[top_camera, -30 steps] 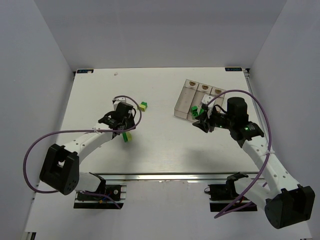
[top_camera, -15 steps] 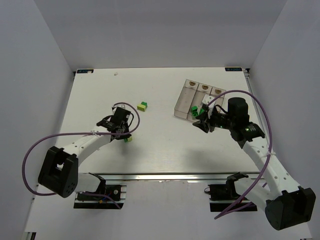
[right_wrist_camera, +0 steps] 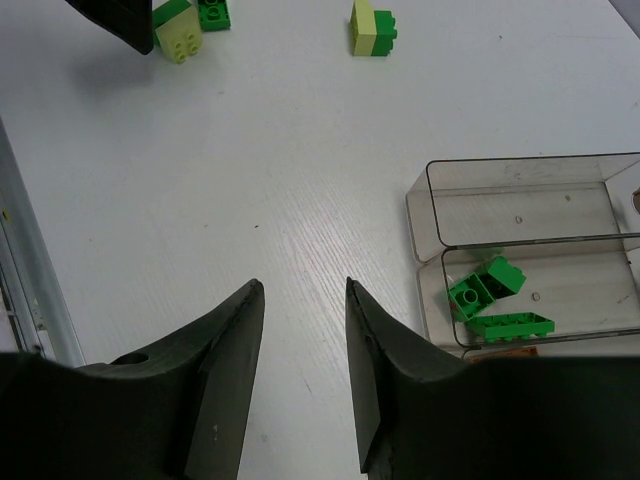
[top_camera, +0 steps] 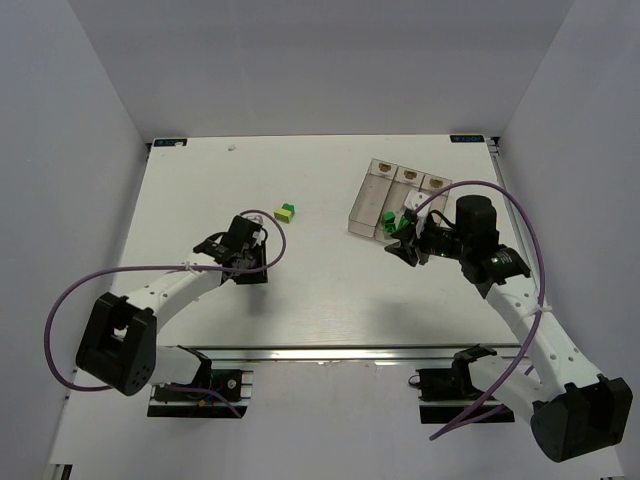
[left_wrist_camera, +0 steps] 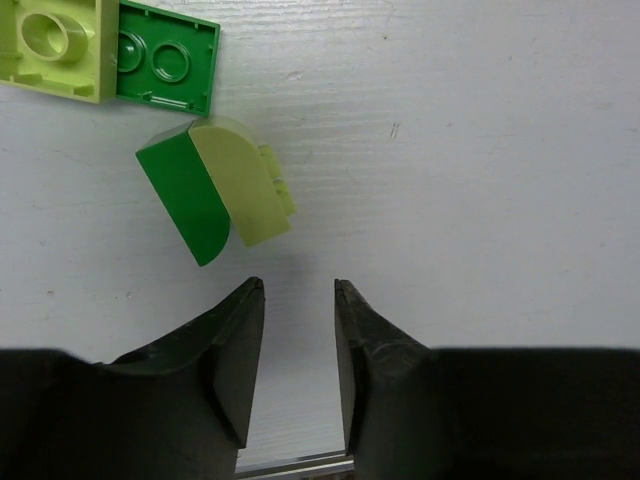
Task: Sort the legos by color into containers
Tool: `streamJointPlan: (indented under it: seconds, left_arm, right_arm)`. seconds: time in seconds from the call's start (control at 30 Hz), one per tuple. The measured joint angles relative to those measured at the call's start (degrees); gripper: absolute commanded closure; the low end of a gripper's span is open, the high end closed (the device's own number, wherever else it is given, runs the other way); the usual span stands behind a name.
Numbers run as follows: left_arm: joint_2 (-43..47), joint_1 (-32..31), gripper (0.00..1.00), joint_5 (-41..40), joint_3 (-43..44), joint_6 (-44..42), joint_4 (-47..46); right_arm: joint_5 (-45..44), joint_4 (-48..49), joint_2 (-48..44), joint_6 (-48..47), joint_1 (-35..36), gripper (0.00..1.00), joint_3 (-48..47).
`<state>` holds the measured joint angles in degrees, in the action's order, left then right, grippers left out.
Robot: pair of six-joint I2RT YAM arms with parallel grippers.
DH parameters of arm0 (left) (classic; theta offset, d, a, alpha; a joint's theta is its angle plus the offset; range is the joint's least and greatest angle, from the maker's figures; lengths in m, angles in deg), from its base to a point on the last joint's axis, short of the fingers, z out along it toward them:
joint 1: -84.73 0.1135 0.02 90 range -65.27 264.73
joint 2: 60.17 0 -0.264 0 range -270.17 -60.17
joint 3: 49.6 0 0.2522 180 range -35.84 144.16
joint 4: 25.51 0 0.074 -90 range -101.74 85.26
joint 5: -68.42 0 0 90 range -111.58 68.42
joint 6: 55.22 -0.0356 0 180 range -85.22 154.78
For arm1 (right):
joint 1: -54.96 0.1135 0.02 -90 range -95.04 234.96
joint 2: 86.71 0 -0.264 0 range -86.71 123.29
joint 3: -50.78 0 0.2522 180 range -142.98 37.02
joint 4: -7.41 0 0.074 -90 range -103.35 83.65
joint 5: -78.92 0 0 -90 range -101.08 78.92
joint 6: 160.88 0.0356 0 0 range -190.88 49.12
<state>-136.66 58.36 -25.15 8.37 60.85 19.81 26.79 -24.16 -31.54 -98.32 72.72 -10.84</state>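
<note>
My left gripper (left_wrist_camera: 298, 285) is open and empty, low over the table (left_wrist_camera: 480, 150). Just ahead of its left fingertip lies a curved dark green and yellow-green lego (left_wrist_camera: 215, 195). A yellow-green lego (left_wrist_camera: 55, 45) and a dark green plate (left_wrist_camera: 165, 65) lie further ahead. In the top view the left gripper (top_camera: 250, 268) hides these. My right gripper (right_wrist_camera: 303, 285) is open and empty beside the containers (top_camera: 395, 195). One clear bin (right_wrist_camera: 520, 200) is empty. The bin next to it (right_wrist_camera: 590, 290) holds dark green legos (right_wrist_camera: 487, 285). A green and yellow-green pair (top_camera: 287, 211) lies mid-table.
That pair also shows in the right wrist view (right_wrist_camera: 372, 28), with the left gripper's tip (right_wrist_camera: 115, 20) and two legos (right_wrist_camera: 180, 35) at the far left. An orange piece (right_wrist_camera: 500, 350) shows in the third bin. Purple cables loop off both arms.
My left gripper has turned and moved over the legos near it, so the yellow-green lego seen below it earlier is now hidden in the top view. The right arm has barely moved.
</note>
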Motion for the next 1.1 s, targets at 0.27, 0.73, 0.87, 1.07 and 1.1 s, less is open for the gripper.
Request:
streamJointPlan:
  seconds: [0.27, 0.73, 0.87, 1.07, 1.1]
  left_arm:
    - [-0.5, -0.3, 0.37, 2.0, 1.4, -3.0, -0.3]
    - [-21.9, -0.5, 0.1, -1.1, 25.7, -14.3, -9.4]
    - [-29.7, -0.5, 0.1, -2.7, 30.7, -17.2, -8.8]
    - [-32.2, -0.5, 0.1, -4.4, 32.2, -20.1, -7.5]
    - [-32.2, -0.5, 0.1, -4.8, 32.2, -20.6, -7.6]
  right_arm:
    - [0.0, 0.0, 0.0, 0.0, 0.3, 0.55, 0.0]
    - [-0.2, 0.0, -0.1, -0.2, 0.3, 0.53, 0.0]
    - [-0.2, 0.0, -0.1, -0.3, 0.4, 0.52, 0.0]
    - [-0.4, 0.0, 0.1, -0.6, 0.4, 0.52, 0.0]
    - [-0.5, 0.0, 0.2, -0.7, 0.5, 0.52, 0.0]
